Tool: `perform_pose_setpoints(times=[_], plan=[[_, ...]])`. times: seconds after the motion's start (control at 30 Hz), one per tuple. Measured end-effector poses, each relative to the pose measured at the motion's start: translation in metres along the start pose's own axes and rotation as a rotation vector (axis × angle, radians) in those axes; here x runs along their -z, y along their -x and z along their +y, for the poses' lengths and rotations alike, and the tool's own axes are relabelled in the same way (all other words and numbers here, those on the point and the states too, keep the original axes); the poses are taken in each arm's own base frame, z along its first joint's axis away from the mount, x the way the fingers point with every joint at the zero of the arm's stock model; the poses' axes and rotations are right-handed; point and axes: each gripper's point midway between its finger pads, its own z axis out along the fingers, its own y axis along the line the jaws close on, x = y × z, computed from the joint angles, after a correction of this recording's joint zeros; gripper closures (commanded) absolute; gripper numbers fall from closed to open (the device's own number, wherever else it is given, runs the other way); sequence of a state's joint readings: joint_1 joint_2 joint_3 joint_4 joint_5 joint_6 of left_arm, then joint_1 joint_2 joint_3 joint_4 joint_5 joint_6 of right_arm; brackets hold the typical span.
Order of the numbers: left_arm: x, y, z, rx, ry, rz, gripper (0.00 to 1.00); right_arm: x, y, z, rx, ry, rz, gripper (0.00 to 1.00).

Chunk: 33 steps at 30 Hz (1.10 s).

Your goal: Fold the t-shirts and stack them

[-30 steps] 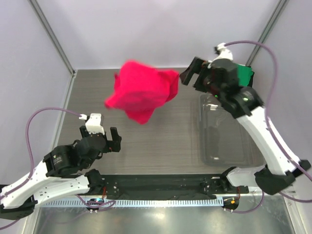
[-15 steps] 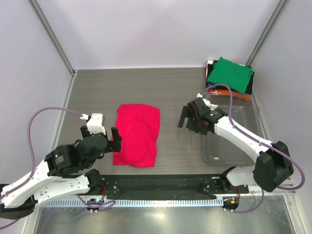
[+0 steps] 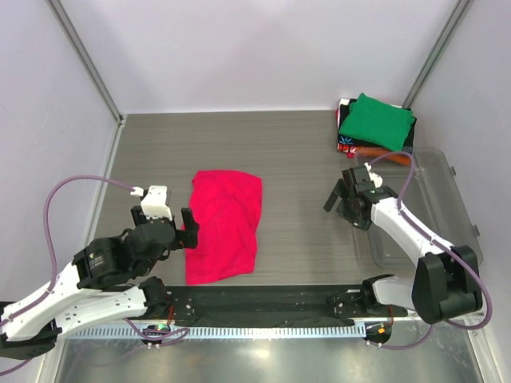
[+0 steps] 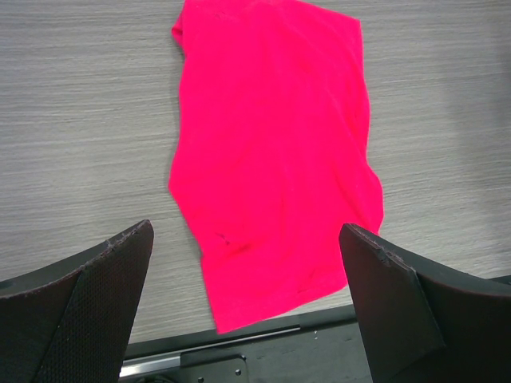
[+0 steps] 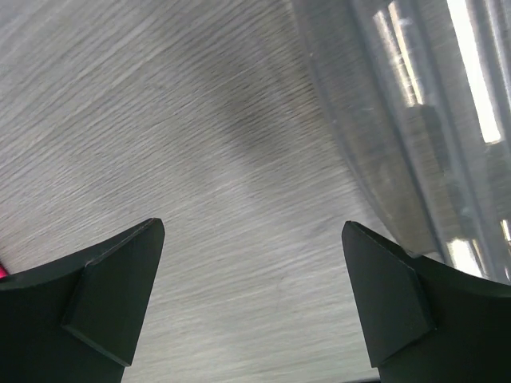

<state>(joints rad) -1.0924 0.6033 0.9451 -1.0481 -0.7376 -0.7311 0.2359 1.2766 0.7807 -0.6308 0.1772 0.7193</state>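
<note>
Beside the crimson-pink t-shirt [image 3: 223,226], the left gripper [image 3: 187,229] hovers high, jaws apart.

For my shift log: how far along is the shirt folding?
Done: folded stack, green shirt on top, far right corner. In hand: nothing; left end effector and right end effector open, empty. Left: pink shirt lies unfolded on the table.

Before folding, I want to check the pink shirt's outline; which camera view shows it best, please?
The top external view: the whole pink shirt lies on the table, uncropped. The left wrist view is closer but crops its top edge. The right wrist view catches only a pink sliver.
</note>
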Motion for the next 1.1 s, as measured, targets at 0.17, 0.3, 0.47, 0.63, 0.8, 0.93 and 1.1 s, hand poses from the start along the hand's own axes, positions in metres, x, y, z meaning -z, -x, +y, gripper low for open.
perform_pose_setpoints(times=[0.17,0.3,0.47,0.63,0.8,0.93,1.1], plan=[[0.0,0.0,0.0,0.001,0.0,0.0,0.0,0.018,0.003,-0.004,0.026,0.021,-0.031,0.0],[0.0,0.0,0.001,0.003,0.003,-0.003,0.0,0.04,-0.02,0.031,0.176,0.1,-0.026,0.0],[0.004,0.004,0.008,0.046,0.017,-0.032,0.01,0.1,-0.091,0.141,0.482,0.323,-0.017,0.04],[0.021,0.015,0.037,0.178,0.04,-0.126,0.01,0.137,-0.182,0.238,0.674,0.454,0.022,0.08],[0.045,0.029,0.069,0.362,0.001,-0.262,0.02,0.125,-0.278,0.305,0.815,0.484,0.077,0.17],[0.046,0.027,0.077,0.377,0.029,-0.271,0.02,0.102,-0.339,0.325,0.896,0.469,0.132,0.21],[0.041,0.023,0.074,0.35,0.062,-0.246,0.01,0.084,-0.376,0.332,0.94,0.457,0.173,0.28]])
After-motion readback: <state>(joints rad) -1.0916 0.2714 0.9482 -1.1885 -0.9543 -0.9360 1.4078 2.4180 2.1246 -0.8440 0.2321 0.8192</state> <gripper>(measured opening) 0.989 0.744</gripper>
